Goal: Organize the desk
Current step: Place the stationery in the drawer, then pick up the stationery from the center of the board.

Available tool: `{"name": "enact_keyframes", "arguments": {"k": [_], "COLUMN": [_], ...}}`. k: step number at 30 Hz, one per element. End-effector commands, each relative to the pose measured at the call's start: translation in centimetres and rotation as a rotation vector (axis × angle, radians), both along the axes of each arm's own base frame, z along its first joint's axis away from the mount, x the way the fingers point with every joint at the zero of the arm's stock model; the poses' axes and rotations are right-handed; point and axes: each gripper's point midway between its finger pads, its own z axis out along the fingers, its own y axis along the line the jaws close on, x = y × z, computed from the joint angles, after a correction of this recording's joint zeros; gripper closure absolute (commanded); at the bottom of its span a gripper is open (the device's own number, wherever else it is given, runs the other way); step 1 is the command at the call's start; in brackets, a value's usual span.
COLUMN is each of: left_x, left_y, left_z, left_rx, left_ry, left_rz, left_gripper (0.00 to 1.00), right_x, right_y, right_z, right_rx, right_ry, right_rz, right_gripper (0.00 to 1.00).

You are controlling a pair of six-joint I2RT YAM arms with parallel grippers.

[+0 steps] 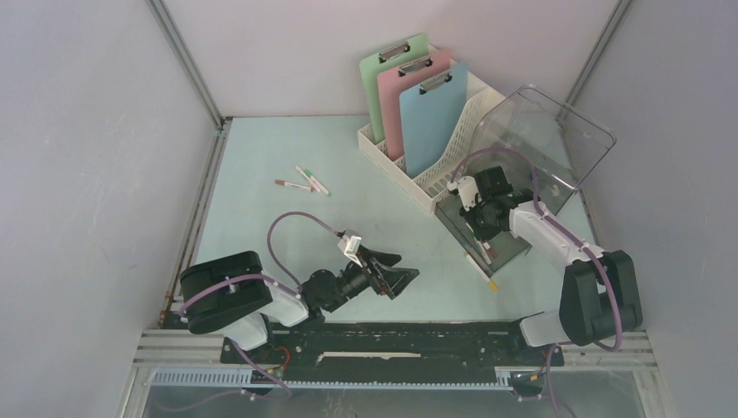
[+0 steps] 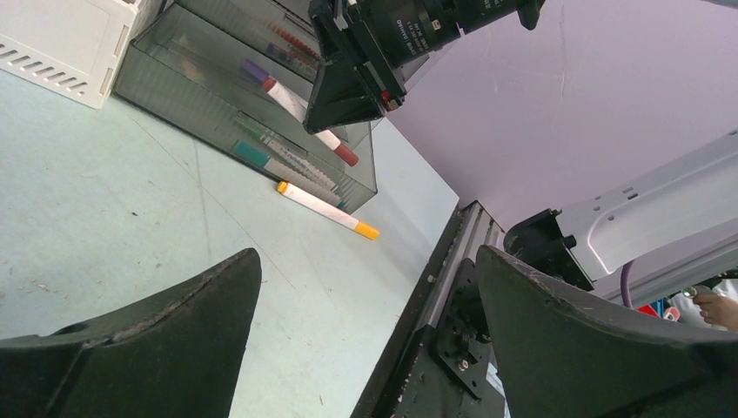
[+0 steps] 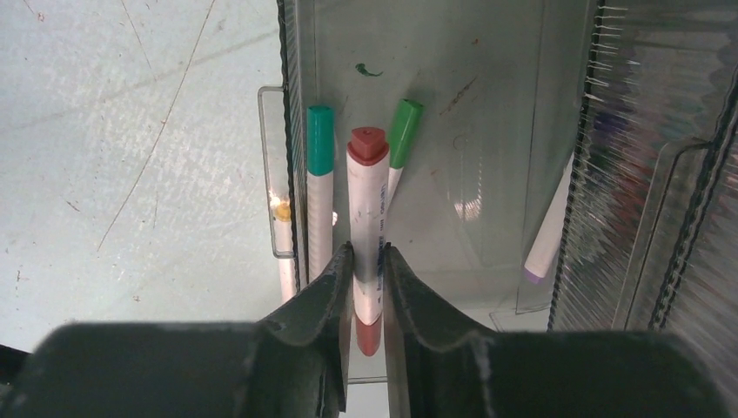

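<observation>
The desk [image 1: 287, 157] is a pale mint-blue tabletop. My right gripper [image 3: 369, 251] hangs over the clear plastic box [image 1: 557, 144] at the right, shut on a white marker with red caps [image 3: 368, 192]. The left wrist view shows that red marker [image 2: 338, 148] tilted in the air above the box. Inside the box lie a teal-capped marker [image 3: 319, 200], a green-capped one [image 3: 402, 131] and a purple-tipped one [image 3: 546, 239]. My left gripper [image 1: 405, 270] hovers over the front middle of the desk, open and empty [image 2: 365, 252].
A yellow-capped marker [image 1: 483, 270] lies on the desk just outside the box's front wall. Three loose markers [image 1: 305, 181] lie left of centre. A white file rack [image 1: 418, 174] at the back holds green [image 1: 383, 78], pink [image 1: 409, 96] and blue [image 1: 432, 117] clipboards.
</observation>
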Motion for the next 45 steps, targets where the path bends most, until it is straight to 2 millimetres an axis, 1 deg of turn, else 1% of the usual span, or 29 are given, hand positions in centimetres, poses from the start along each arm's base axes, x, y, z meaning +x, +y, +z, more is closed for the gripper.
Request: {"name": "enact_keyframes", "arguments": {"k": [1, 6, 11, 13, 16, 20, 22, 26, 30, 33, 36, 41, 45], "left_x": [0.5, 0.5, 0.6, 0.7, 0.9, 1.5, 1.7, 2.1, 2.4, 2.6, 2.8, 3.2, 3.4], "left_y": [0.6, 0.7, 1.0, 1.2, 2.2, 4.2, 5.3, 7.2, 8.1, 8.4, 8.8, 9.5, 9.7], "left_z": [1.6, 1.5, 1.6, 1.5, 1.4, 1.1, 1.1, 1.1, 1.0, 0.2, 0.1, -0.1, -0.3], "left_rx": [-0.049, -0.046, -0.045, -0.043, -0.034, -0.022, -0.021, -0.019, -0.004, 0.042, 0.068, 0.104, 0.117], "left_ry": [-0.032, -0.032, -0.036, -0.039, -0.046, -0.057, -0.064, -0.074, -0.073, -0.064, -0.066, -0.068, -0.065], "left_rz": [0.032, 0.034, 0.048, 0.056, 0.082, 0.142, 0.171, 0.223, 0.252, 0.267, 0.285, 0.325, 0.336], "left_gripper": [0.0, 0.0, 0.0, 0.0, 0.0, 0.0, 0.0, 0.0, 0.0, 0.0, 0.0, 0.0, 0.0], "right_x": [0.0, 0.0, -0.1, -0.3, -1.1, -3.0, -4.1, -6.0, -7.3, -7.3, -7.2, -7.6, -7.4], "right_y": [0.0, 0.1, 0.2, 0.6, 1.7, 3.8, 4.8, 6.0, 6.5, 5.8, 5.1, 4.7, 3.7], "right_z": [0.3, 0.6, 1.1, 1.5, 2.6, 3.8, 4.0, 3.1, 1.3, -0.2, -1.7, -2.7, -3.6], "right_rx": [-0.006, 0.001, 0.011, 0.029, 0.09, 0.187, 0.228, 0.232, 0.158, 0.057, -0.025, -0.069, -0.128], "right_ry": [-0.008, -0.017, -0.031, -0.038, -0.048, -0.029, -0.004, 0.077, 0.163, 0.2, 0.227, 0.261, 0.276], "right_rz": [0.011, 0.011, 0.018, 0.04, 0.102, 0.233, 0.296, 0.384, 0.441, 0.43, 0.414, 0.401, 0.371], "right_gripper": [0.74, 0.67, 0.65, 0.64, 0.63, 0.62, 0.61, 0.59, 0.59, 0.59, 0.59, 0.57, 0.54]}}
